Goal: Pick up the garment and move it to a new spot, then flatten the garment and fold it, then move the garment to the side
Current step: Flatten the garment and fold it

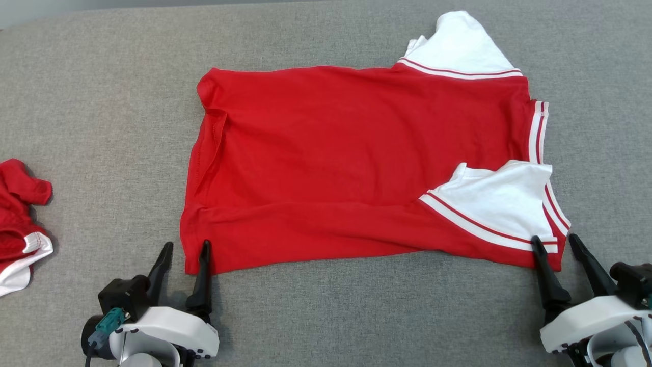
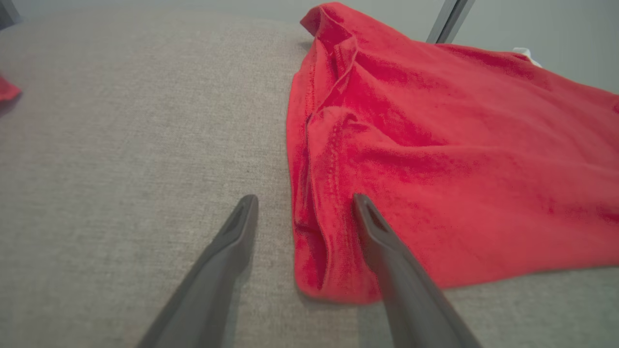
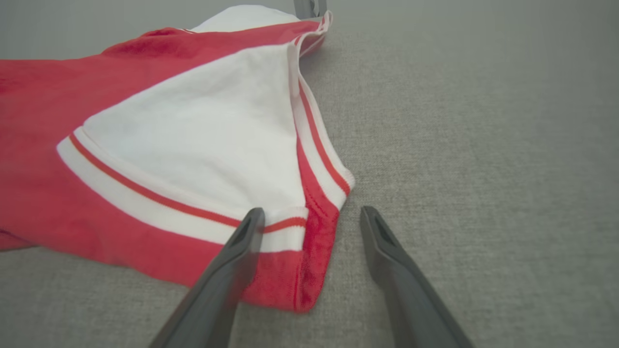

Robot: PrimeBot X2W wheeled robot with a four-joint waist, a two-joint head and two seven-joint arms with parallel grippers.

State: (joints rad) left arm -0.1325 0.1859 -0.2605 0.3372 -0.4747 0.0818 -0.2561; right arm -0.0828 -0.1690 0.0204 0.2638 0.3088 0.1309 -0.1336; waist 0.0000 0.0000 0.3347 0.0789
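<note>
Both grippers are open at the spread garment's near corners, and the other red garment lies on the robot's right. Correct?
No: the other red garment lies on the robot's left, as the head view shows. The left gripper and right gripper are indeed open at the spread garment's near corners.

red garment (image 1: 356, 153) lies spread; left claw (image 1: 186, 244) and right claw (image 1: 554, 238), both parted, straddle its near corners

Soft matt knit garment (image 1: 356, 168), coarse woven grey cloth surface (image 1: 102, 102), smooth matt dark plastic fingers (image 2: 227, 251)
</note>
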